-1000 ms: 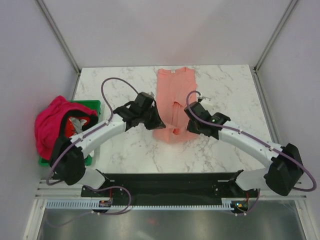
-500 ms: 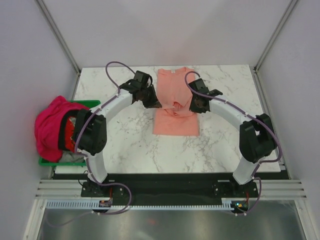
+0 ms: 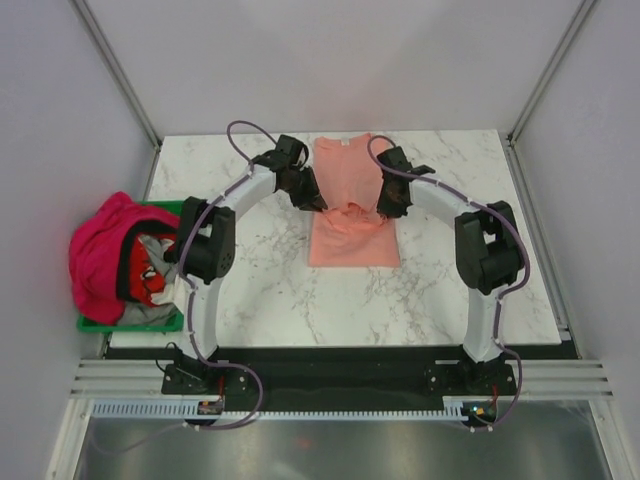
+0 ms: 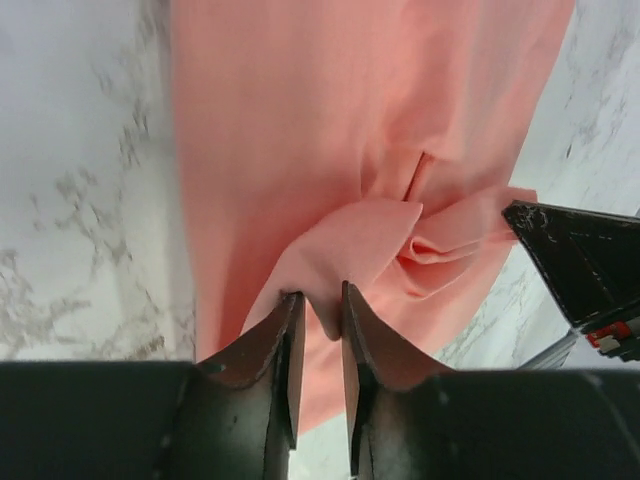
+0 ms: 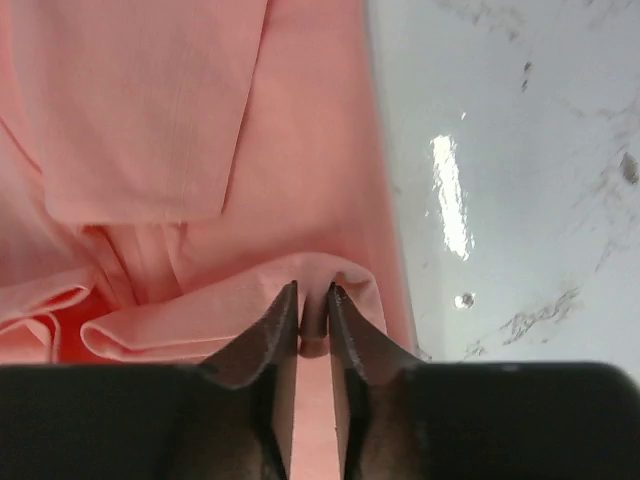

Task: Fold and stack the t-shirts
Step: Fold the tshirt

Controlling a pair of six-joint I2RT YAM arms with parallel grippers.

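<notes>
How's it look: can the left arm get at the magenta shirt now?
Probably not yet: the left end effector grips the salmon shirt. The magenta shirt drapes the green crate, uncovered, beside that arm.

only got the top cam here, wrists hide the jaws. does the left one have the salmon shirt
observer: yes, the left gripper, jaws barely apart, pinches a fold of the salmon-pink t-shirt.
operator: and the right
observer: same, the right gripper has a folded edge of it in a narrow gap.
operator: cloth flat between them
observer: no, left wrist view shows it bunched in curled folds there.
</notes>
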